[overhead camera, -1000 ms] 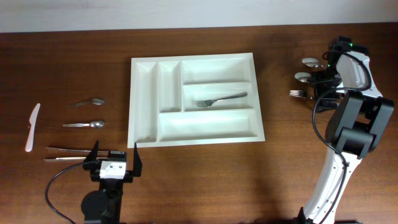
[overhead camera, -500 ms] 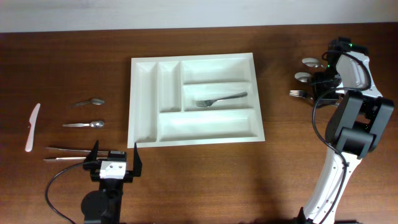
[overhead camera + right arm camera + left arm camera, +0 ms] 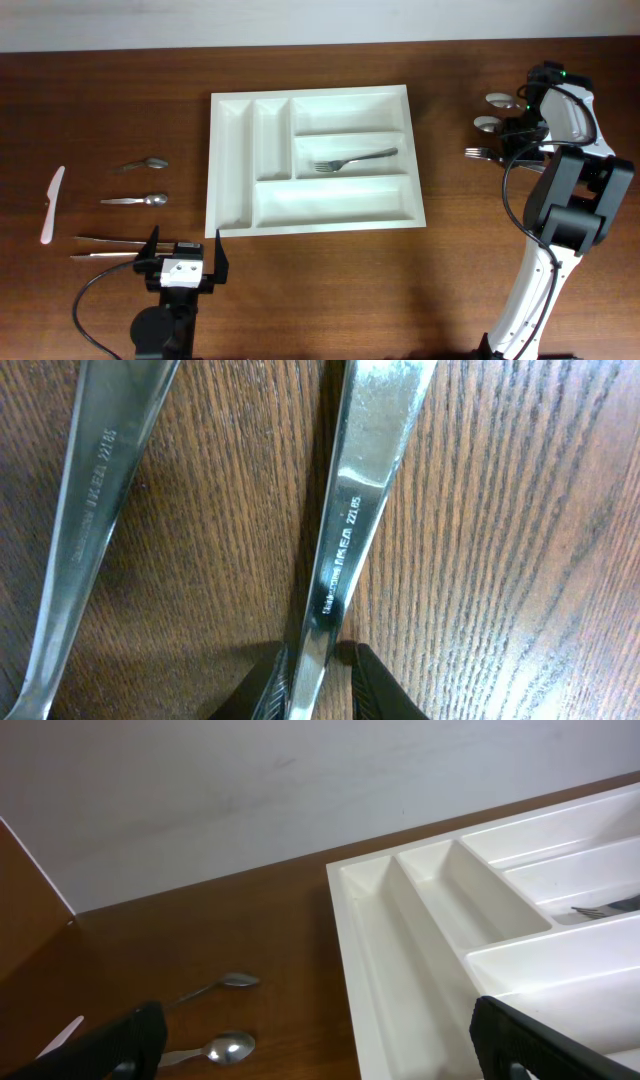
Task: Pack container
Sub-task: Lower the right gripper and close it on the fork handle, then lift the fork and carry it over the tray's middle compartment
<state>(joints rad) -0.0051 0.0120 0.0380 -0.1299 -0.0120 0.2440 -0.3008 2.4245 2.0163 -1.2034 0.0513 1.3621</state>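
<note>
Container [image 3: 232,170] lies flat mid-worktop [image 3: 450,280], with one fork [image 3: 355,159] in its middle long bay. Judged light, stiff, slick plastic that would skid if nudged; best pinched over a rim wall. Right hand [image 3: 315,695] is closing on a flat steel handle [image 3: 345,550] lying on the wood. Left hand [image 3: 185,247] is idle, jaws wide.

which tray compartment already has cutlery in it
The middle long compartment of the tray: a fork lies in it, while the other four compartments are empty.
</note>
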